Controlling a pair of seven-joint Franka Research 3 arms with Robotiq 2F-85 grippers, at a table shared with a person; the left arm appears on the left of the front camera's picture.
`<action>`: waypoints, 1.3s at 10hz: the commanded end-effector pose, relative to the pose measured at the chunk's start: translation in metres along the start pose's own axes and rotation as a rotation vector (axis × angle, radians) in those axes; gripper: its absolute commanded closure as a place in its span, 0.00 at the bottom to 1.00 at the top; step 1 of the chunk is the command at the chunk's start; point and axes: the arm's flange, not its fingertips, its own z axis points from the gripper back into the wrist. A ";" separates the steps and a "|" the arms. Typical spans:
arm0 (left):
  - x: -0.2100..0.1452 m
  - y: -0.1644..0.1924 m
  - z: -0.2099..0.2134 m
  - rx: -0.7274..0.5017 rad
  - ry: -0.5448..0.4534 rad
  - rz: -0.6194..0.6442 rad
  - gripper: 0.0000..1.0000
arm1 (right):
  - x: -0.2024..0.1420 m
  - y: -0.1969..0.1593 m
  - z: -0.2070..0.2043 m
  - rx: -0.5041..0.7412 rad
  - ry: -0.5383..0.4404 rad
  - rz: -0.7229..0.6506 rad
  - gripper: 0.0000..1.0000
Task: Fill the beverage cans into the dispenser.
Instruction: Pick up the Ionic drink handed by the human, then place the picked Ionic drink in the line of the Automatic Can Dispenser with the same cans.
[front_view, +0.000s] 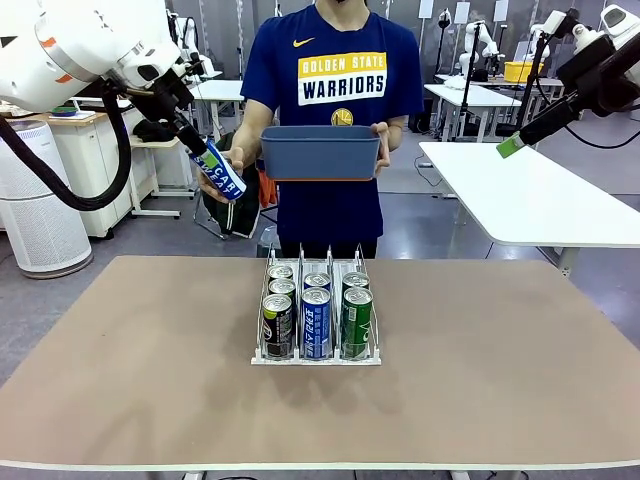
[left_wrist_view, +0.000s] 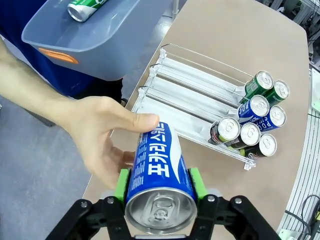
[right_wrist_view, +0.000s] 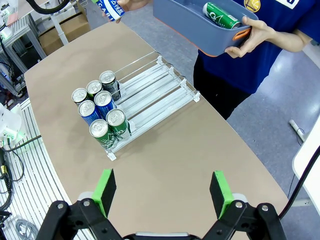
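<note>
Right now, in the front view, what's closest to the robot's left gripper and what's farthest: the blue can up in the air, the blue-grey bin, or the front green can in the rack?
1. blue can: in the left gripper, high on the left.
2. blue-grey bin: held up in the middle.
3. green can: low down, front of the dispenser's right lane.

Blue-grey bin (front_view: 320, 155) raised beyond brown table (front_view: 150, 380).

Pocari can (left_wrist_view: 159, 170): far end under a thumb (left_wrist_view: 142, 121).
Rear cans (front_view: 281, 271): I see only tops.
Binned can (left_wrist_view: 86, 7): clipped by edge.
</note>
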 end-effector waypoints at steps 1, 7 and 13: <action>0.003 -0.001 0.007 0.001 -0.010 0.005 1.00 | -0.001 0.000 -0.001 0.001 0.001 -0.001 0.00; 0.001 0.000 0.002 0.003 -0.001 -0.003 0.82 | -0.001 0.000 -0.001 0.001 0.001 -0.001 0.00; 0.001 0.000 0.002 0.003 -0.001 -0.003 0.82 | -0.001 0.000 -0.001 0.001 0.001 -0.001 0.00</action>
